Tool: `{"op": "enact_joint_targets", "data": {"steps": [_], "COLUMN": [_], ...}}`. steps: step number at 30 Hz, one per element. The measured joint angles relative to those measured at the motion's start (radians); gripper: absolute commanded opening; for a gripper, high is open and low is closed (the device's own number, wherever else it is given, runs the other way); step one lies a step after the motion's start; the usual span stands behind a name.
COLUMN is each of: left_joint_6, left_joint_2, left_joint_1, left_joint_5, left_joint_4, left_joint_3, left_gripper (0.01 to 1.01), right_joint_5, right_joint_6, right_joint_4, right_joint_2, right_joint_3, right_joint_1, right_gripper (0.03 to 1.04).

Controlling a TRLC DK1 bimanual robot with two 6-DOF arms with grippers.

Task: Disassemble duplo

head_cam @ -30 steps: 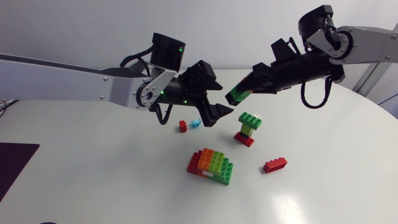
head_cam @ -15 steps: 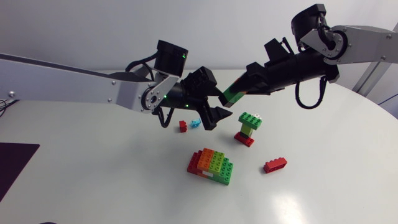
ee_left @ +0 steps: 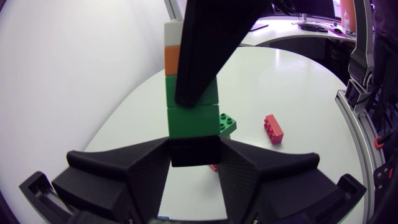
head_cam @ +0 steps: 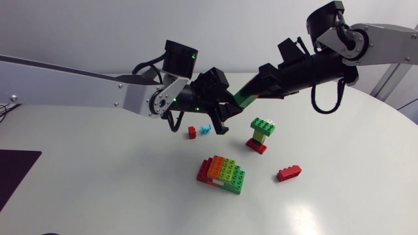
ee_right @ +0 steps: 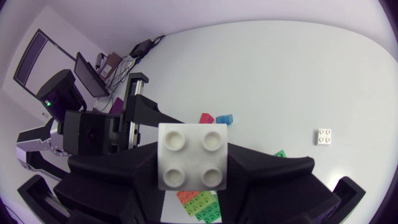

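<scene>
A stack of bricks (head_cam: 243,99) hangs in the air between both arms. My right gripper (head_cam: 253,93) is shut on it; in the right wrist view its white top brick (ee_right: 193,163) sits between the fingers. In the left wrist view the stack (ee_left: 193,121) runs white, orange, green, green, then a black end brick. My left gripper (ee_left: 194,155) is shut on that black brick from two sides, and a right finger (ee_left: 205,50) covers part of the stack. The head view shows the left gripper (head_cam: 225,112) meeting the stack's lower end.
On the table below stand a green brick piece on a red base (head_cam: 261,134), a mixed red, orange and green block (head_cam: 222,173), a loose red brick (head_cam: 289,173), a small red brick (head_cam: 192,132) and a light blue one (head_cam: 205,129). A small white brick (ee_right: 323,137) lies farther off.
My left gripper has moved in to the stack's lower end and gone from wide open to shut on it. The right arm shifted slightly left with the stack, then held.
</scene>
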Motion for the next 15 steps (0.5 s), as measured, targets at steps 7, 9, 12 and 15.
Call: {"op": "enact_joint_targets", "data": {"steps": [7, 9, 12, 15], "left_joint_6": [0.063, 0.08, 0.088, 0.088], "left_joint_2": [-0.002, -0.002, -0.002, 0.014], "left_joint_1": [-0.006, -0.004, 0.002, 0.002], "left_joint_5": [0.002, -0.005, -0.023, -0.076], "left_joint_4": [0.013, 0.011, -0.003, -0.018], "left_joint_3": [-0.032, -0.059, -0.079, -0.068], "left_gripper": [0.357, 0.357, 0.357, 0.357], "right_joint_5": [-0.009, -0.017, -0.019, -0.017], "right_joint_6": [-0.032, -0.041, -0.056, -0.07], "right_joint_4": [-0.118, -0.133, -0.133, -0.129], "right_joint_2": [0.004, 0.005, 0.006, 0.006], "right_joint_3": [0.056, 0.077, 0.097, 0.095], "right_joint_1": [-0.027, -0.048, -0.084, -0.105], "right_gripper": [0.25, 0.25, 0.25, 0.25]}}
